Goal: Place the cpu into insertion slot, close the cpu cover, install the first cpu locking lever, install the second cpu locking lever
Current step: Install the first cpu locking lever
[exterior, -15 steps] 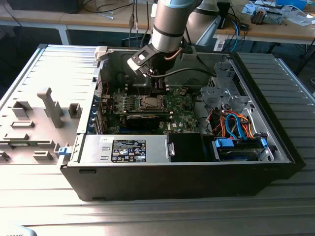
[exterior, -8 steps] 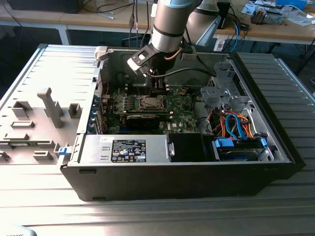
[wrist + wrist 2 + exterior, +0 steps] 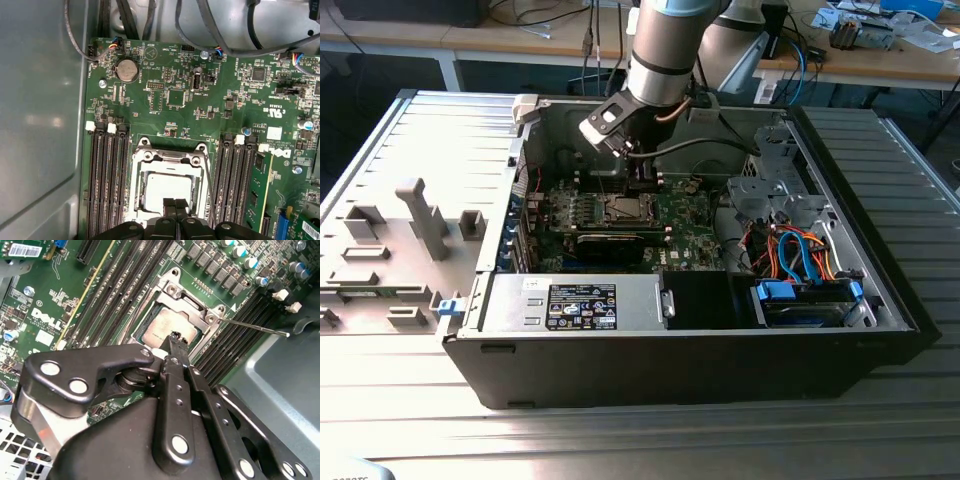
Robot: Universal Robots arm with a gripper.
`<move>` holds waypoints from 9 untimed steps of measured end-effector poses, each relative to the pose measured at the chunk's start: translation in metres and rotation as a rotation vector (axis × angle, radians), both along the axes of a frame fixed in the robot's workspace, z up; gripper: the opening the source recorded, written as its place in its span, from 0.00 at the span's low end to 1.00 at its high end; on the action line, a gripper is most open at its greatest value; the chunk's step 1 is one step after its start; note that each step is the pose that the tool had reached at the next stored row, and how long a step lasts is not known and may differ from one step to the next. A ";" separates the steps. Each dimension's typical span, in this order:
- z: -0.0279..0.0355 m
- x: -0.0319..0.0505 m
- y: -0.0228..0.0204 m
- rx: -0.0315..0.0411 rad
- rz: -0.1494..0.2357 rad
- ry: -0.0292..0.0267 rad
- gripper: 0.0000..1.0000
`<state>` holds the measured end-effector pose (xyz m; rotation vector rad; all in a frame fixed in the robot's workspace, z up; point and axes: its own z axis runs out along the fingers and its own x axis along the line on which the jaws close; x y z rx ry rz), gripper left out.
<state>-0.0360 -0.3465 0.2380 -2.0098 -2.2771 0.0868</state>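
The cpu [image 3: 167, 189] is a flat square chip with a pale, silvery-grey top. It lies in the insertion slot [image 3: 625, 207], just above the middle of the exterior view, on the green motherboard [image 3: 165, 100]. The cpu cover [image 3: 170, 159], a thin silver frame, lies flat around it, and the chip shows through its window. The gripper [image 3: 176, 337] has its black fingers pressed together, gripping nothing, with the tips over the chip's edge. A thin metal lever [image 3: 255, 326] juts away from the socket over the black memory slots.
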 end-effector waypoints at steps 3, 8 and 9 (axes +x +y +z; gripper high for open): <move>0.0000 0.0000 0.0000 0.0000 0.043 0.0000 0.11; 0.0000 0.0000 0.0000 0.0000 0.087 0.0000 0.11; 0.0000 0.0000 0.0000 -0.0001 0.093 0.0000 0.11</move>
